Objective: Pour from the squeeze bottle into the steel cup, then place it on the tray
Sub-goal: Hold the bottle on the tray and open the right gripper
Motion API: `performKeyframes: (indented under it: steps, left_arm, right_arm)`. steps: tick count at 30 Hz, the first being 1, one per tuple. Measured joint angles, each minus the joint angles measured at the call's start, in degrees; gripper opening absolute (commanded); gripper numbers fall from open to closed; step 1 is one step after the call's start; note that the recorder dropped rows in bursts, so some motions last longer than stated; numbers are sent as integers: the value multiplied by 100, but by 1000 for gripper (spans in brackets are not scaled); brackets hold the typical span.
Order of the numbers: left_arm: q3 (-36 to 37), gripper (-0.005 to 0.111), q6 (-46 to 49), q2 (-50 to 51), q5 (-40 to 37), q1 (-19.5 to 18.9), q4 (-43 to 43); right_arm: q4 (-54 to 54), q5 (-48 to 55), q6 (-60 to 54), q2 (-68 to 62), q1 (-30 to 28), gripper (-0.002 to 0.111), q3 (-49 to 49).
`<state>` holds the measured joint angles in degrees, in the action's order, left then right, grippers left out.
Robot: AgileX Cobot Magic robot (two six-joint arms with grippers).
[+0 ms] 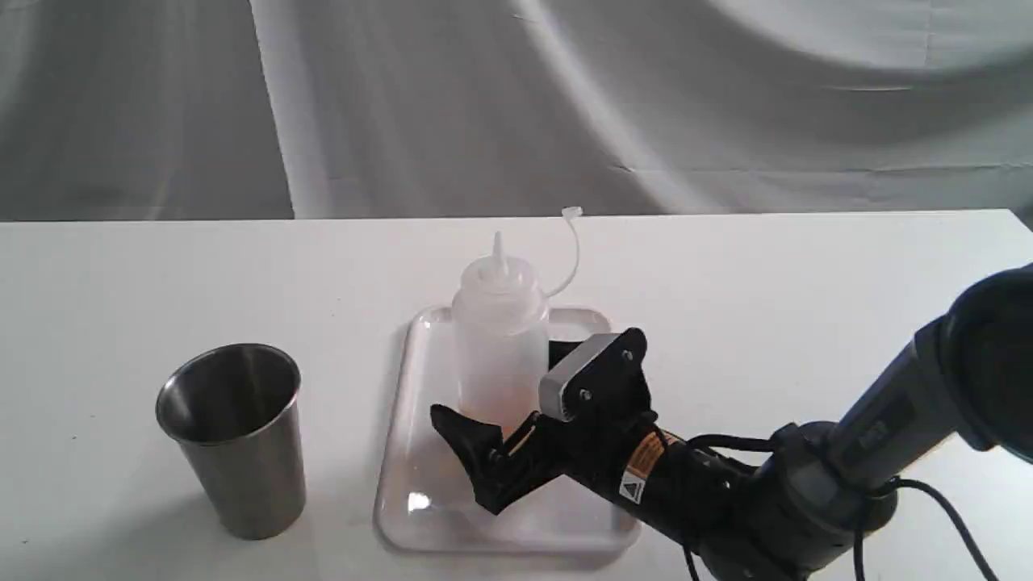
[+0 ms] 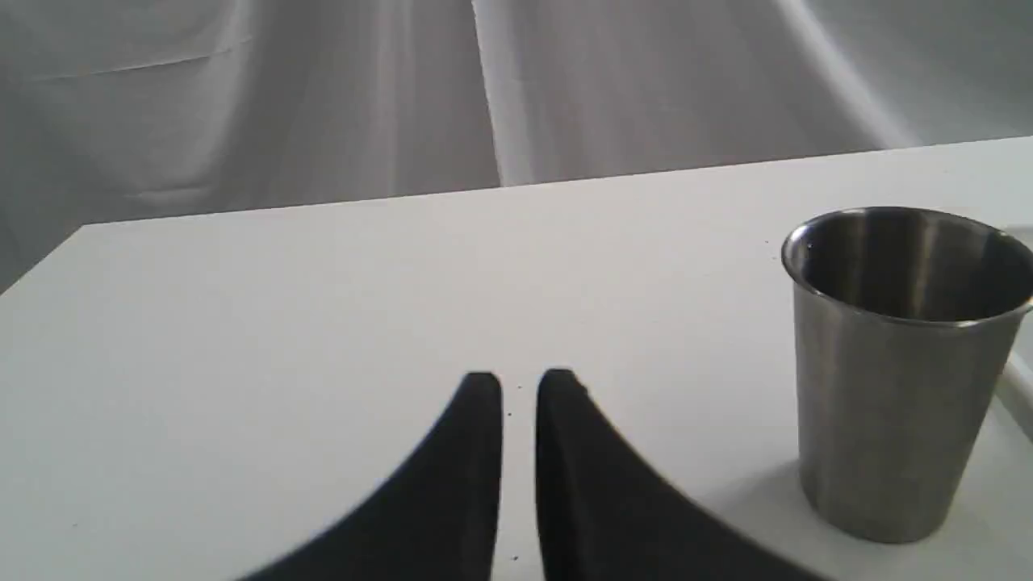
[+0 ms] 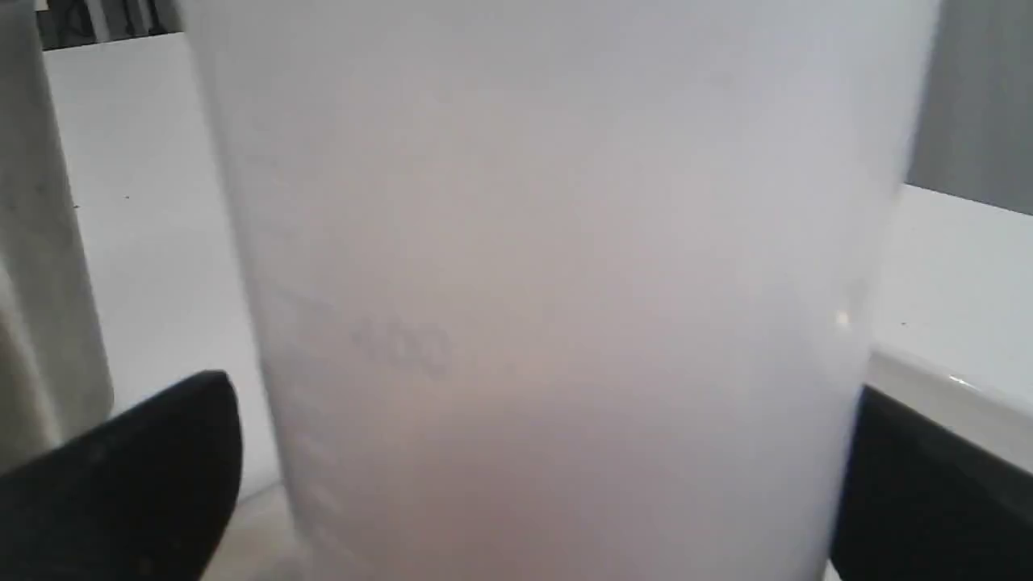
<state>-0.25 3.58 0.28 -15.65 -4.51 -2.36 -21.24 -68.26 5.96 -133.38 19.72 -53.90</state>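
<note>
The squeeze bottle (image 1: 500,339) stands upright on the white tray (image 1: 416,460), nozzle up, cap strap curling to the right, with a little amber liquid at its base. My right gripper (image 1: 498,383) is open around its lower body. In the right wrist view the bottle (image 3: 557,266) fills the frame; one black finger (image 3: 145,468) stands a little off its side, the other (image 3: 920,484) is at its edge. The steel cup (image 1: 234,436) stands upright left of the tray. My left gripper (image 2: 519,379) hovers shut over bare table, left of the cup (image 2: 896,379).
The white table (image 1: 807,282) extends back to a grey cloth backdrop (image 1: 516,105). The right arm and its cable (image 1: 928,492) lie over the table's front right. The tray rim (image 3: 928,375) shows behind the bottle in the right wrist view.
</note>
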Motion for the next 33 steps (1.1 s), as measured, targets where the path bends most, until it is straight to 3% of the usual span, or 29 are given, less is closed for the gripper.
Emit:
performKeyframes:
  steps: [11,17,33]
  left_arm:
    - [0,8,0,0,0,0,0]
    - [0,8,0,0,0,0,0]
    - [0,8,0,0,0,0,0]
  right_arm:
    - [-13,-47,19,0,0,94,0]
    - [-78,-47,19,0,0,101,50]
    - [-79,-90,-21,361,0,100,589]
